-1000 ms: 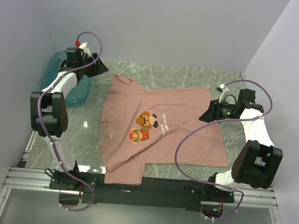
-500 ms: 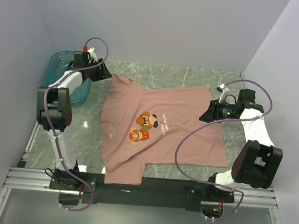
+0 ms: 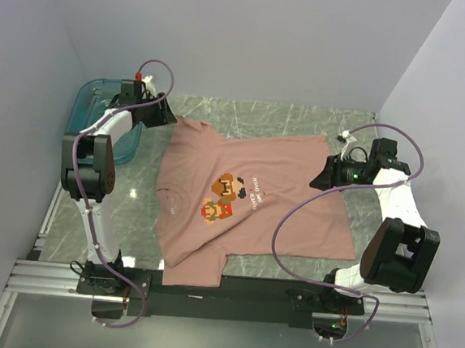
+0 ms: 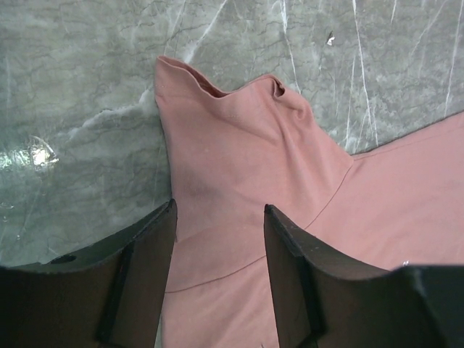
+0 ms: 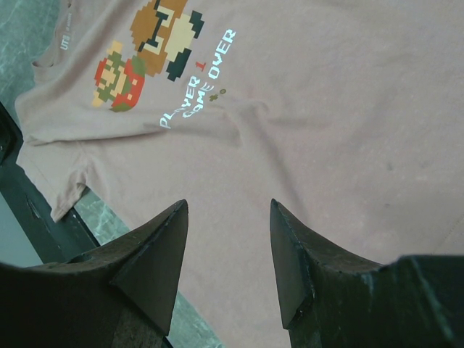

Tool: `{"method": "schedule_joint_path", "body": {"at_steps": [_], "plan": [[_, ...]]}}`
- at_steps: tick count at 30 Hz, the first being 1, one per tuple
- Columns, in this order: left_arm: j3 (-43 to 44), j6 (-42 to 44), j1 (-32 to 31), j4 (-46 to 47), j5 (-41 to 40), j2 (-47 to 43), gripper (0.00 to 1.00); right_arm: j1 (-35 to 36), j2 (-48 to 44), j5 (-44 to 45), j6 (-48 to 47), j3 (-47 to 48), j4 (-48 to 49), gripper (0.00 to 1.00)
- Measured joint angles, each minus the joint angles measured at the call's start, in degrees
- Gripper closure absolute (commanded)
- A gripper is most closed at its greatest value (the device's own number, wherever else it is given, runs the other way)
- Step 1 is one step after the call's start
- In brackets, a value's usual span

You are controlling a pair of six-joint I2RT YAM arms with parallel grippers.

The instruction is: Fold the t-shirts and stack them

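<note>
A dusty-pink t-shirt lies spread flat on the marble table, its pixel-art print facing up. My left gripper hovers at the shirt's far-left sleeve. In the left wrist view the left gripper is open, with the sleeve cloth below the gap and nothing pinched. My right gripper hangs over the shirt's right side. In the right wrist view the right gripper is open above smooth cloth, with the print beyond it.
A teal translucent tray stands at the back left, behind the left arm. Bare marble lies beside the sleeve. The dark front rail runs just past the shirt's near sleeve. Walls close in at the left, back and right.
The left arm has lowered its gripper toward the shirt's far-left sleeve. The right arm and the shirt have not moved.
</note>
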Motion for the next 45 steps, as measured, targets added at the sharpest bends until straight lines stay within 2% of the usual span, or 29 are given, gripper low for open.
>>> {"method": "schedule_joint_path", "body": {"at_steps": [21,45], "plan": [[2.2,3.0,-2.8,-3.2,-3.7,1.7,0.44,0.0,0.1,0.0,-0.2,0.0,-0.2,0.44],[4.5,4.0,-2.8,-5.1,-4.7,2.7,0.45,0.0,0.1,0.0,-0.5,0.0,-0.6,0.44]]}}
